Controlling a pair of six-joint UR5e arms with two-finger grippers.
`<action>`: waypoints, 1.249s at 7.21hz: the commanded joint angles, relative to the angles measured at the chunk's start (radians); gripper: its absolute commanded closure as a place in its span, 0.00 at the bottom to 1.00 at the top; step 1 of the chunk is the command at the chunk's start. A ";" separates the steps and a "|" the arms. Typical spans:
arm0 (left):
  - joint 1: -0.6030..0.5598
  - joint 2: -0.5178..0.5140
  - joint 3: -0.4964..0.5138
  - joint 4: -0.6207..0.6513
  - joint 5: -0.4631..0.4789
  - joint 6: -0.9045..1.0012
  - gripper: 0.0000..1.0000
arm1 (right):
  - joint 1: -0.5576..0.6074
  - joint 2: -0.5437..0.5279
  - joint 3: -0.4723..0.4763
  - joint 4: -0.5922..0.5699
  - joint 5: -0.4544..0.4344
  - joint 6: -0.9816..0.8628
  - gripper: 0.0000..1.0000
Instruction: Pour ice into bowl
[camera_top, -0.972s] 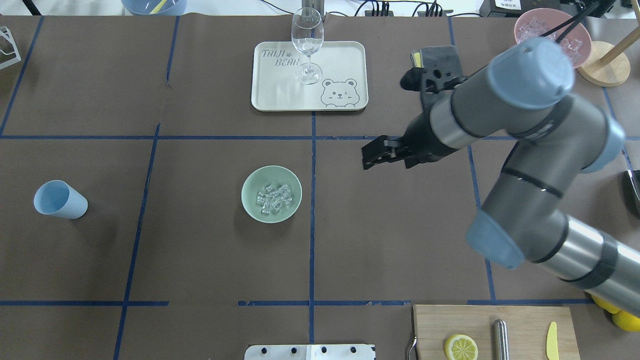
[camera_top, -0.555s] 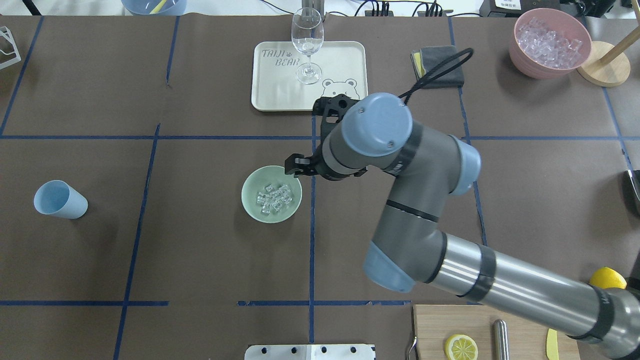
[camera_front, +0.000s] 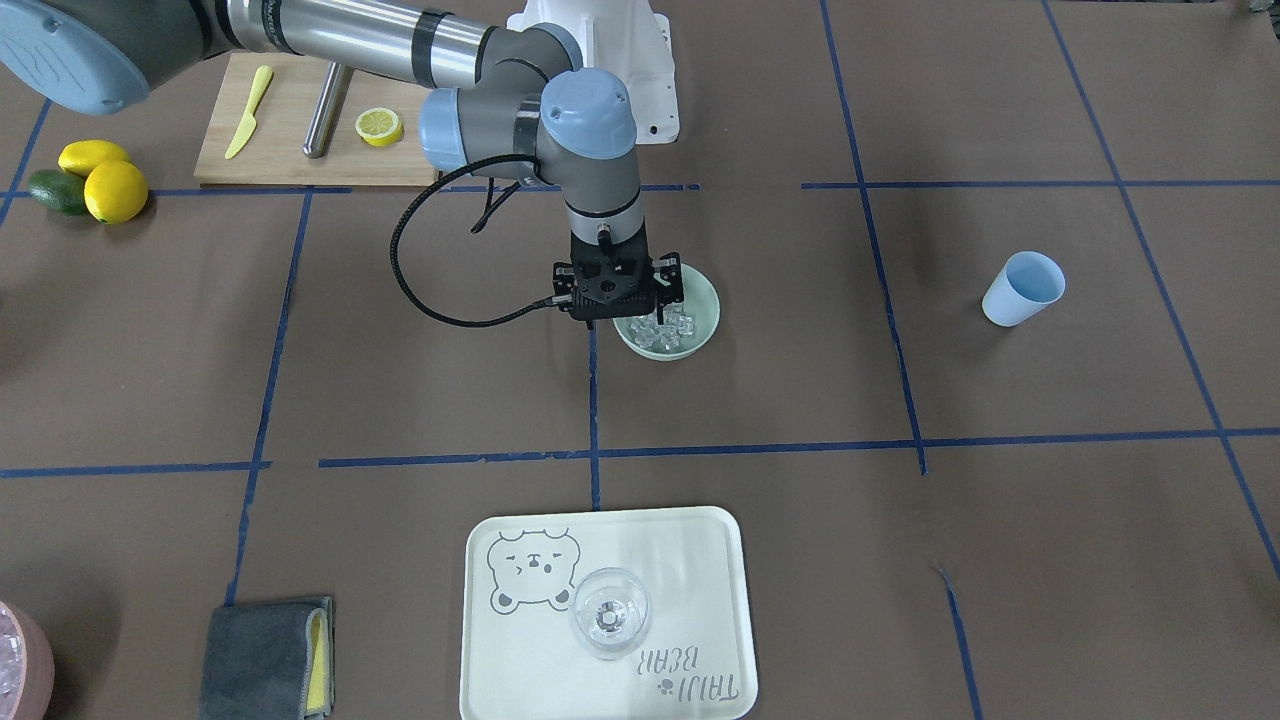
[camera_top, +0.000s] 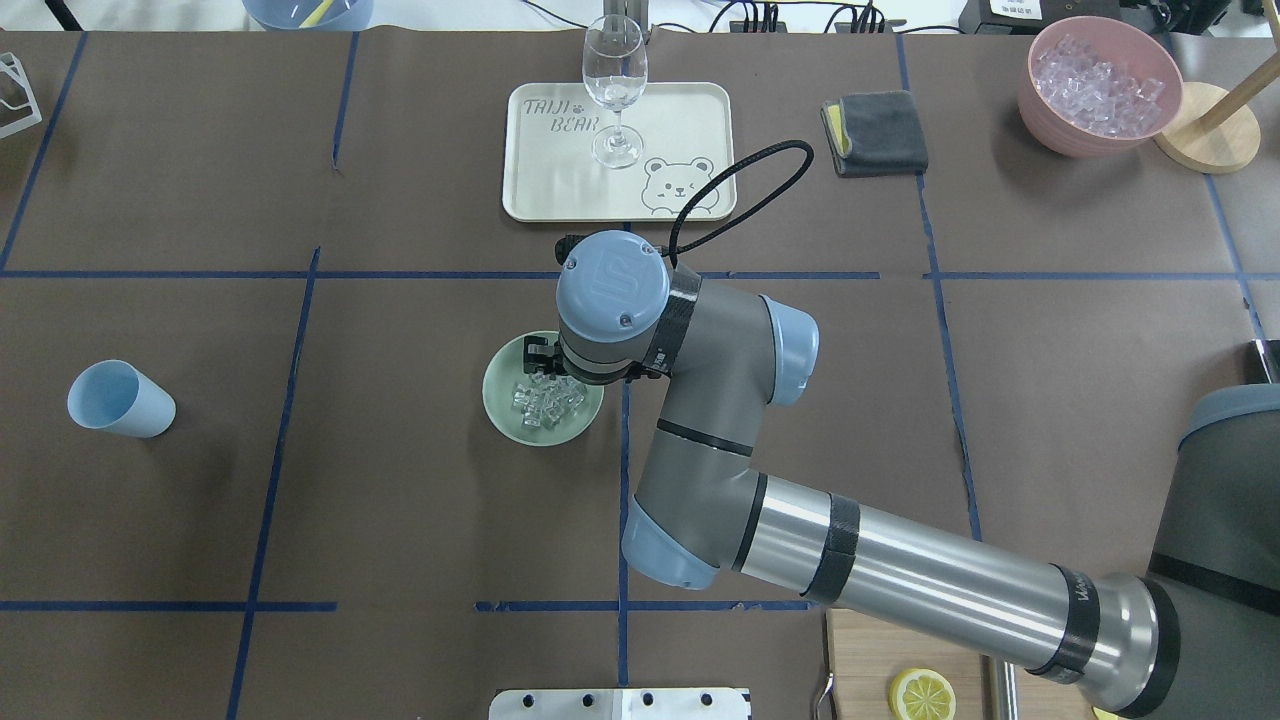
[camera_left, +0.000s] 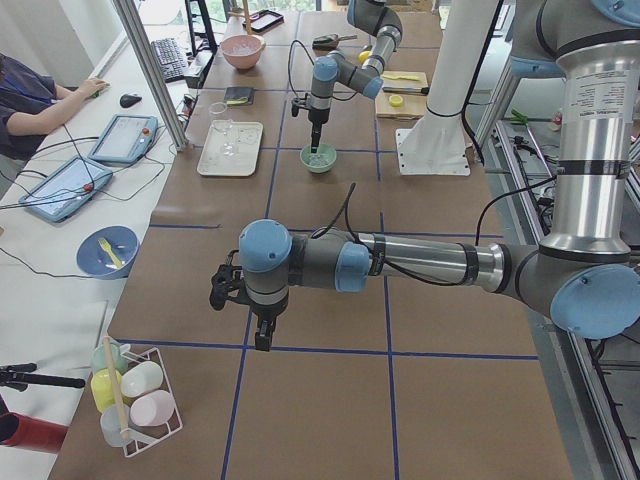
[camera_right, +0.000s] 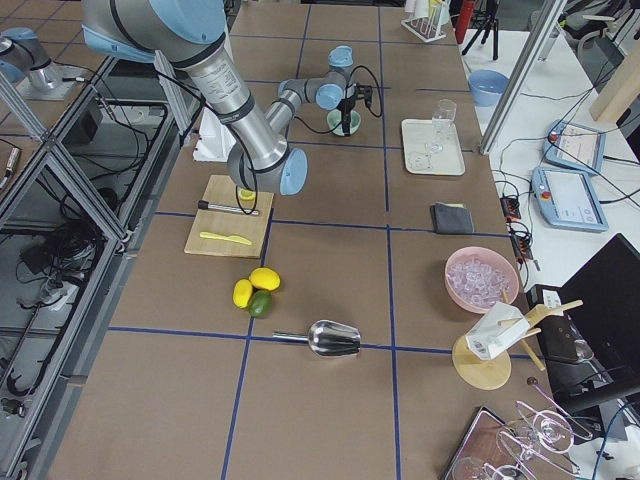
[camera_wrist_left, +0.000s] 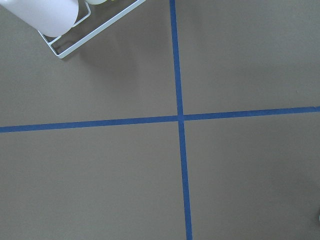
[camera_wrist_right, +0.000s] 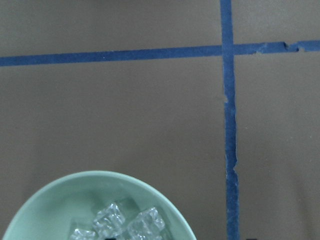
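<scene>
Right fingers (camera_front: 590, 316) hang over the bowl (camera_front: 712, 310); tray (camera_front: 700, 560) reads "TAIJI BEAR".

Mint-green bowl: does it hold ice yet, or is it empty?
It holds ice: the bowl sits upright with clear cubes piled on its bottom, seen in the overhead and right wrist views.

Matte bowl (camera_top: 499, 396), glassy ice (camera_top: 541, 404) (clear)

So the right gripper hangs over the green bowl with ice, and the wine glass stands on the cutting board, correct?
Not quite: the overhead view shows the wine glass standing on the bear tray, not the cutting board. The rest holds: the right gripper hangs over the green bowl with ice.
</scene>
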 joint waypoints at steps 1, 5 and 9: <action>0.001 0.000 0.000 -0.002 0.000 0.001 0.00 | -0.001 -0.004 -0.006 -0.002 0.009 -0.014 1.00; 0.001 0.000 0.001 -0.002 0.000 0.001 0.00 | 0.041 -0.056 0.109 -0.020 0.081 -0.017 1.00; 0.001 0.000 0.001 -0.002 -0.002 0.001 0.00 | 0.151 -0.332 0.476 -0.010 0.176 -0.138 1.00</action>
